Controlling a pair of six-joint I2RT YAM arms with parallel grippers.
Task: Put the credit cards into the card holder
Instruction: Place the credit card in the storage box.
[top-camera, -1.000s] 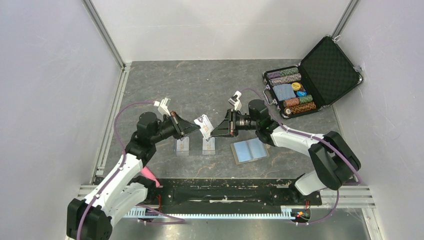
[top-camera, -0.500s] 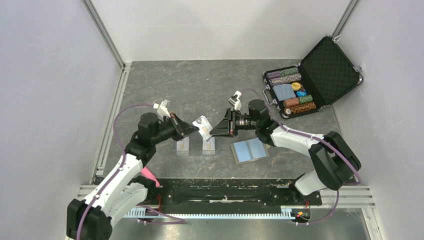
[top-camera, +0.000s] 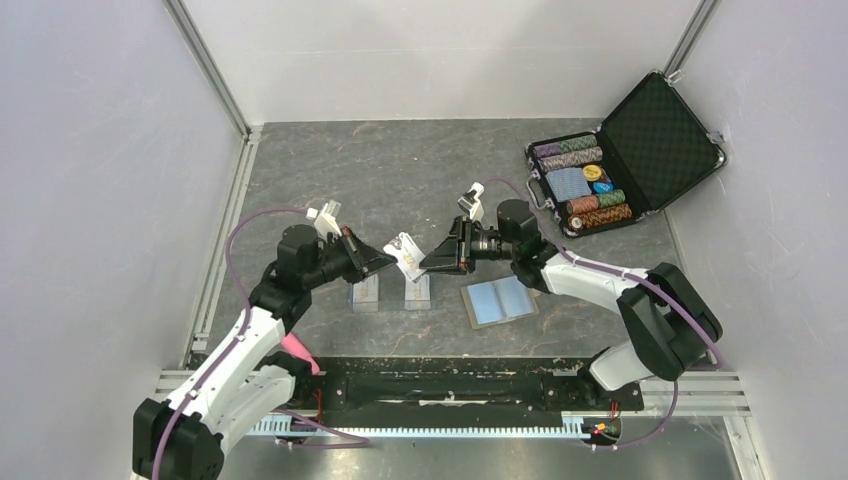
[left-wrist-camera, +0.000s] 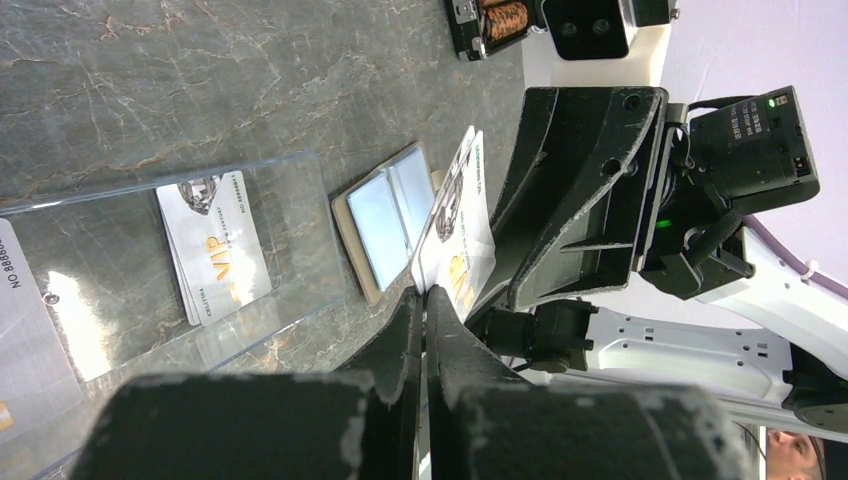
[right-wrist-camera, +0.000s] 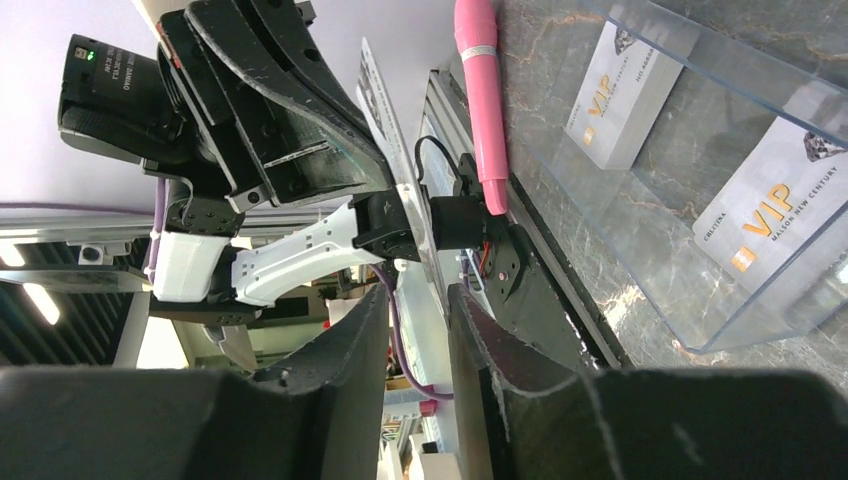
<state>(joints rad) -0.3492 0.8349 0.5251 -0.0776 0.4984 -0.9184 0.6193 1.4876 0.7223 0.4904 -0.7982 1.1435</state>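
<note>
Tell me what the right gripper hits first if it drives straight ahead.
The card pinched in the left gripper; its edge lies right at the mouth of the right gripper's open jaws. Exact gap unclear.

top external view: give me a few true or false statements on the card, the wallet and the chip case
1. The thin whitish-grey card with gold marks is held up off the grey stone-look table. True.
2. The left gripper is shut on that card. True.
3. The olive-tan bifold wallet lies closed. False: it lies open on the table, pale blue pockets up.
4. The black poker-chip case has its lid shut. False: the lid stands open, with the chips showing.
</note>
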